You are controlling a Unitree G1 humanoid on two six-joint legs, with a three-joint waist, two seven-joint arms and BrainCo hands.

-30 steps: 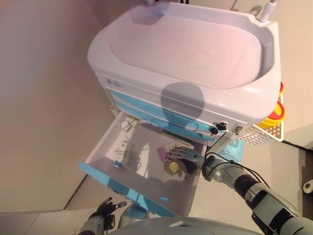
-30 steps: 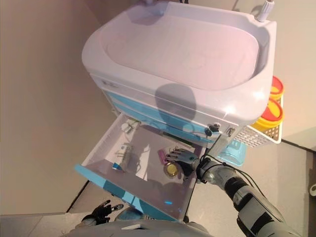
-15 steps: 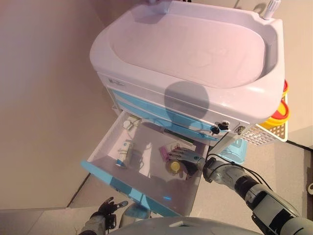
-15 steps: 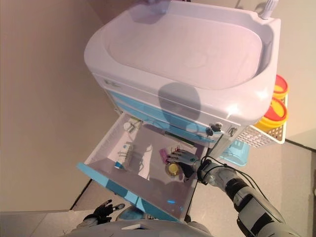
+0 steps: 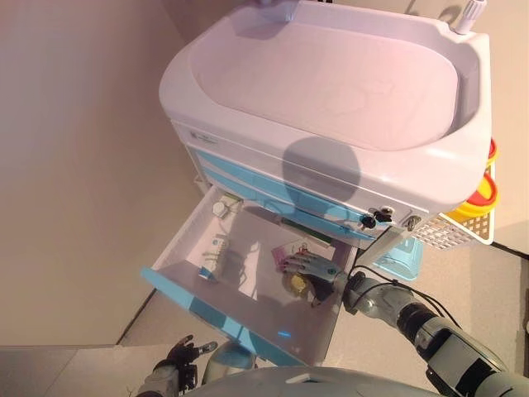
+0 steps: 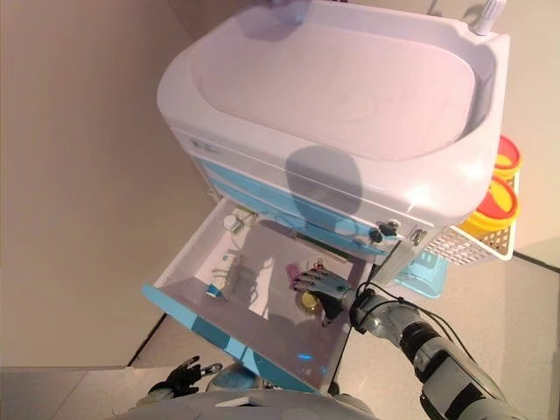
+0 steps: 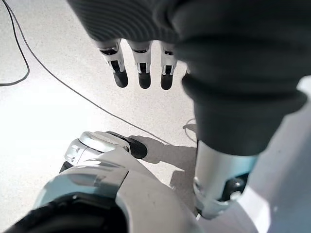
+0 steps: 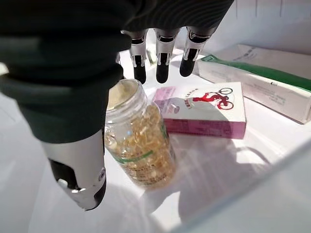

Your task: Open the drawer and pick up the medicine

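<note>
The lowest blue-fronted drawer [image 5: 216, 319] of a white cart [image 5: 331, 74] stands pulled out. In it lies a clear medicine bottle of yellow capsules [image 8: 141, 145], also seen from the left eye [image 5: 294, 284]. My right hand [image 5: 324, 271] is inside the drawer over the bottle. Its fingers [image 8: 163, 53] are straight past the bottle's mouth and its thumb [image 8: 77, 165] lies beside the bottle, not closed on it. A pink box [image 8: 204, 109] lies just beyond the bottle. My left hand [image 5: 178, 357] hangs low near the floor, with fingers [image 7: 141, 63] relaxed and empty.
A white box with a green stripe [image 8: 257, 82] lies behind the pink box. Small packets [image 5: 216, 248] lie at the drawer's left side. A white basket with red-lidded yellow tubs [image 5: 478, 198] hangs on the cart's right side, with a light blue bin [image 5: 398, 256] below it.
The whole picture has shifted a little, so the camera moved. My right hand stays over the bottle in the drawer. The left hand has not moved.
</note>
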